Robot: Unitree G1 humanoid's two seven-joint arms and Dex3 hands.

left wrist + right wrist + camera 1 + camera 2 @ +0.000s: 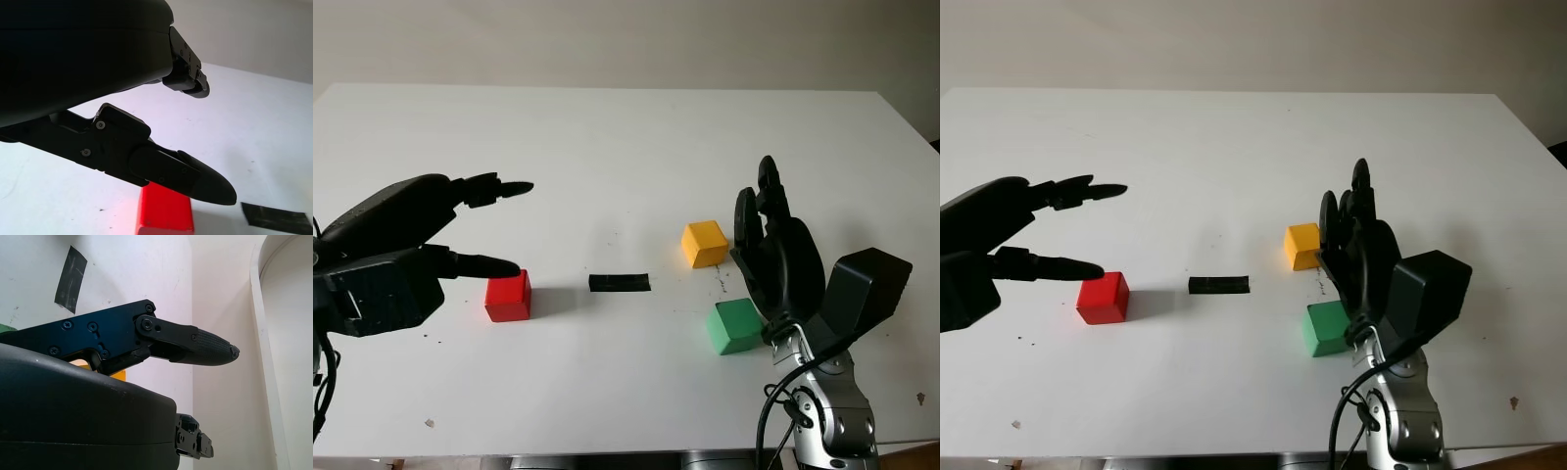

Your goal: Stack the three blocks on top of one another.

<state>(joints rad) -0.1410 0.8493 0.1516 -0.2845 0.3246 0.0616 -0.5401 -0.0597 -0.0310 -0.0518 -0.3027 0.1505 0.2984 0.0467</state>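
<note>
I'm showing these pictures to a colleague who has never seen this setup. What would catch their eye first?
Three small coloured cubes stand apart on the white table: a red cube on the left, a yellow cube and a green cube on the right, with a black tape strip between. The black left hand, open, is beside the red cube; the black right hand, open, is by the yellow and green cubes.

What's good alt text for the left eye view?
Three small cubes sit apart, unstacked, on a white table: red cube at left, yellow cube and green cube at right, a black tape strip between. The open black left hand hovers by the red cube; the open right hand stands beside the green and yellow ones.
</note>
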